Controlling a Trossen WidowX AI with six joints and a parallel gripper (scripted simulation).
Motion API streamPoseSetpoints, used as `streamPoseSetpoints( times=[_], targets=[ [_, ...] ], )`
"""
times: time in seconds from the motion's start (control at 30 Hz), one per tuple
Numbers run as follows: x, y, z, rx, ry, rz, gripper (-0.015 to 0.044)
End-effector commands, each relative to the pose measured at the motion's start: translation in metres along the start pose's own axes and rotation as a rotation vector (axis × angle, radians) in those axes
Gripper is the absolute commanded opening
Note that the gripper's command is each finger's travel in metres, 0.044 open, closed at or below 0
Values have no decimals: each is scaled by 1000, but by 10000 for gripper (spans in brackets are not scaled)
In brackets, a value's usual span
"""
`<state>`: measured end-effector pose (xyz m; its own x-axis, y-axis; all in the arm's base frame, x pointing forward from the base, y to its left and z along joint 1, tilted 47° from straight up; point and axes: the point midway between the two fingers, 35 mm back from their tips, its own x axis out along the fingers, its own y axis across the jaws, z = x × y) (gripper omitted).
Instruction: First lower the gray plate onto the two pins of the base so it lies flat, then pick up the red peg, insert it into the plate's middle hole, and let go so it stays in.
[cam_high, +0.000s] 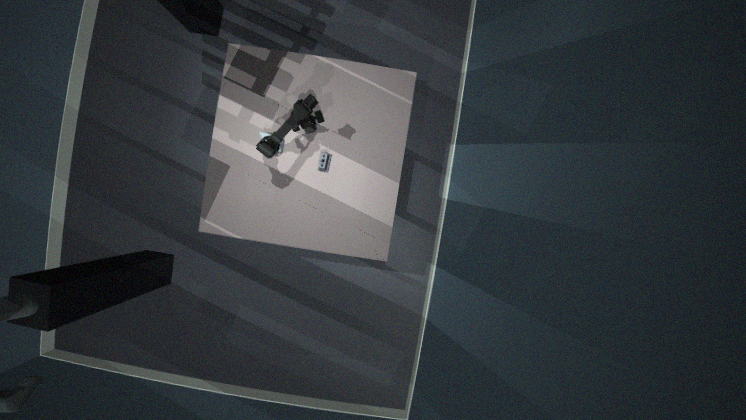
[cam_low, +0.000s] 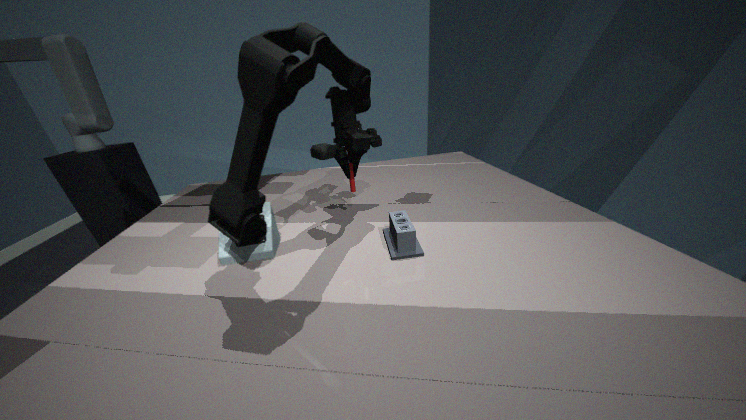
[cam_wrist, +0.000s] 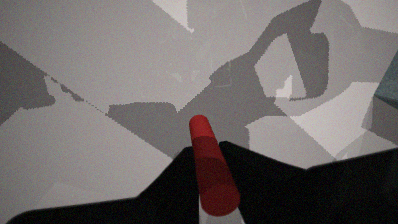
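Note:
My gripper (cam_low: 348, 158) (cam_wrist: 206, 152) is shut on the red peg (cam_low: 352, 180) (cam_wrist: 209, 165) and holds it upright, its lower end a little above the table. In the top view, the gripper (cam_high: 309, 124) is small and dark and the peg cannot be made out. The gray plate (cam_low: 401, 225) (cam_high: 324, 160), with three holes in its top, sits on the darker base (cam_low: 406, 254), to the right of the gripper and nearer the front. The gripper is well apart from it. The pins are hidden.
The arm's pale foot block (cam_low: 249, 249) stands left of the base. A dark box (cam_low: 104, 187) (cam_high: 88, 294) and a pale bracket (cam_low: 78, 88) stand off the table's left edge. The table (cam_low: 469, 339) extends far to the front and right.

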<state>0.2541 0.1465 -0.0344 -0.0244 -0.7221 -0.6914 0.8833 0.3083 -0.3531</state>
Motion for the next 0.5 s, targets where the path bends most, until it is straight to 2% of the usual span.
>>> streamPoseSetpoints(
  times=[0.0, 0.47],
  targets=[
    [-1, 3, 12, -4, -2, 4, 0],
    [-5, 10, 53, -5, 6, 10, 0]
  ],
)
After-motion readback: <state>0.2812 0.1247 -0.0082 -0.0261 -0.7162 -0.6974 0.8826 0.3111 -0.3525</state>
